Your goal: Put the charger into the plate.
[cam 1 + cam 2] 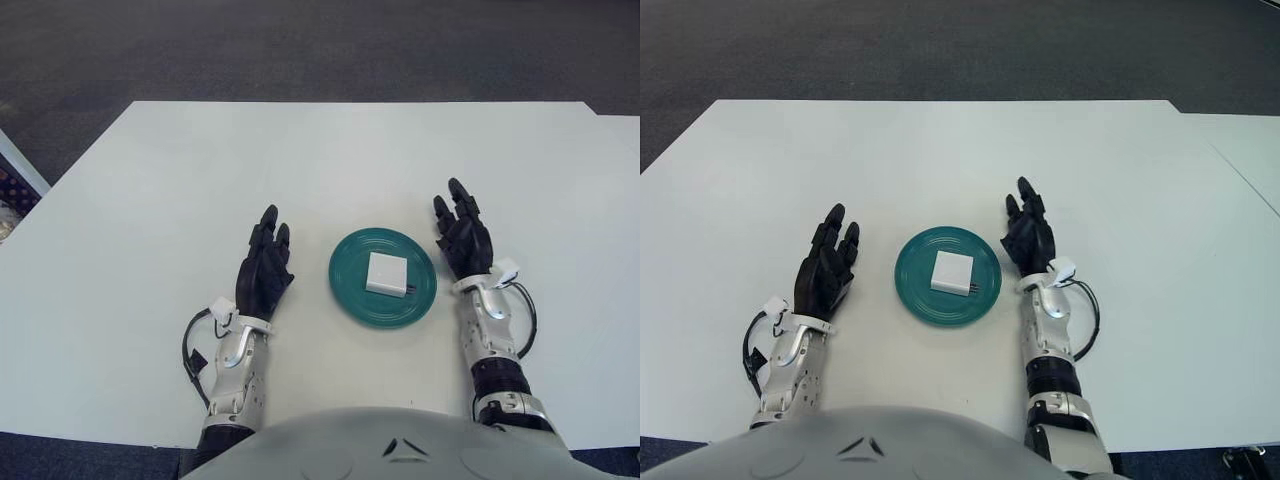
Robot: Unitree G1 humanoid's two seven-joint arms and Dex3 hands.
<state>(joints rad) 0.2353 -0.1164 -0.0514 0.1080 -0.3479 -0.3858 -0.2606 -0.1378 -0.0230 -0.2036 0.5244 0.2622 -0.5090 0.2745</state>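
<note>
**One charger in the plate, both hands empty**

One white table (pixel 330 160) fills most of what you see, with dark carpet (pixel 300 45) beyond its far edge.

Your two hands come next in size. The left hand (pixel 264 272) shows to the left of the plate, a little apart from its rim, fingers stretched forward and loosely spread, holding nothing. The right hand (pixel 462 236) shows just beside the plate's right rim, fingers likewise extended and relaxed, holding nothing. You cannot tell from these views whether either palm touches the tabletop.

Between the hands sits the round teal plate (pixel 350 290), flat on the table, close to your body.

Smallest of all, the white square charger (pixel 386 272) lies inside the plate, slightly toward its right half, with its metal prongs pointing toward the near right rim.
</note>
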